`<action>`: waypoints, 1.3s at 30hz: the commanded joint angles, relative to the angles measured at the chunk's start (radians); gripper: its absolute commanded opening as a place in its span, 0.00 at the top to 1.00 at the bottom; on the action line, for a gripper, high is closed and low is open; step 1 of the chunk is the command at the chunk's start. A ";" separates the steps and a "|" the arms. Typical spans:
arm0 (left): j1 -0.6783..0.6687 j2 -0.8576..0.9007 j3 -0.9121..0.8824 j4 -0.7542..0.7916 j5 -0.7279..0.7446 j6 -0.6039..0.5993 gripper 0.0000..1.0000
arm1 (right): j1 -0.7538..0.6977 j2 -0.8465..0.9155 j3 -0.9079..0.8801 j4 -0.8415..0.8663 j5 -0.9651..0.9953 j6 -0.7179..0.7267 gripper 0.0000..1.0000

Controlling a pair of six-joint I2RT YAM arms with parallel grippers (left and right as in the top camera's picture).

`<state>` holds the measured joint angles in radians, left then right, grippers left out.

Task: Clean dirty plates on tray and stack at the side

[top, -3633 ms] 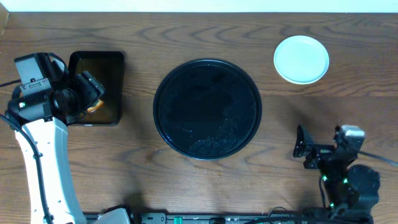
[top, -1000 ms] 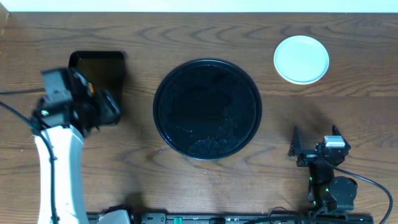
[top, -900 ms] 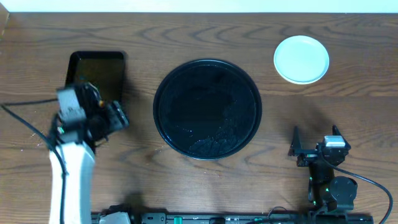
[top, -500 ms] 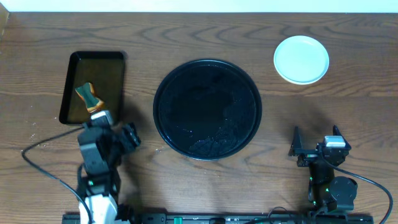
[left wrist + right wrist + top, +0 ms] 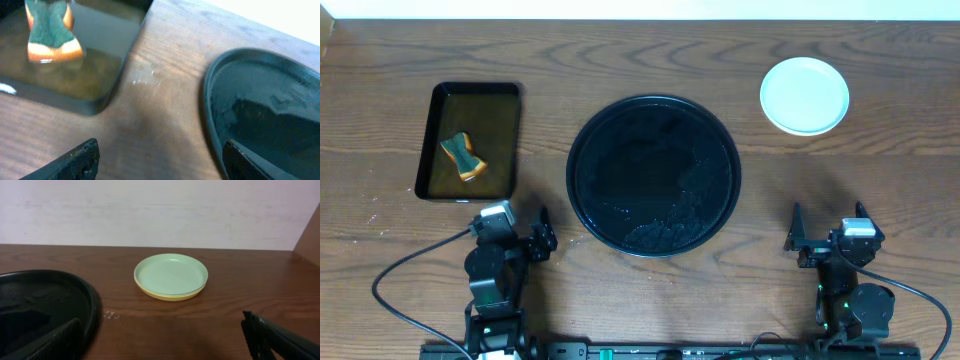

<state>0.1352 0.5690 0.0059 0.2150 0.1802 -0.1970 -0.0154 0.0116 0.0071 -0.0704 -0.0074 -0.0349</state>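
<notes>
The plates [image 5: 805,95] stand stacked at the far right of the table, a mint-blue one on top and the yellow one at the bottom, as the right wrist view [image 5: 170,275] shows. The large round black tray [image 5: 654,175] sits in the middle with nothing on it but wet smears; its rim shows in the left wrist view [image 5: 212,120] and the right wrist view [image 5: 90,307]. My left gripper [image 5: 540,243] is open and empty at the front left, just left of the tray. My right gripper [image 5: 828,245] is open and empty at the front right.
A small rectangular black tray [image 5: 433,140] holding brownish water and a green-and-orange sponge [image 5: 462,157] stands at the left; both show in the left wrist view, tray [image 5: 100,102] and sponge [image 5: 50,35].
My left arm let go of the sponge in the rectangular tray, then drew back toward the front edge and folded down. The right arm settled and has stayed still.
</notes>
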 commanded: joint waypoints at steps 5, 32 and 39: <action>-0.012 -0.220 -0.002 -0.276 -0.047 0.081 0.21 | -0.011 -0.006 -0.002 -0.005 0.003 -0.011 0.01; -0.187 -0.567 -0.002 -0.280 -0.057 0.107 0.21 | -0.011 -0.006 -0.002 -0.005 0.003 -0.011 0.01; -0.187 -0.567 -0.002 -0.282 -0.066 0.291 0.21 | -0.011 -0.006 -0.002 -0.005 0.003 -0.011 0.01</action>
<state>-0.0479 0.0120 0.0166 -0.0212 0.1131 -0.0067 -0.0154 0.0109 0.0071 -0.0708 -0.0071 -0.0349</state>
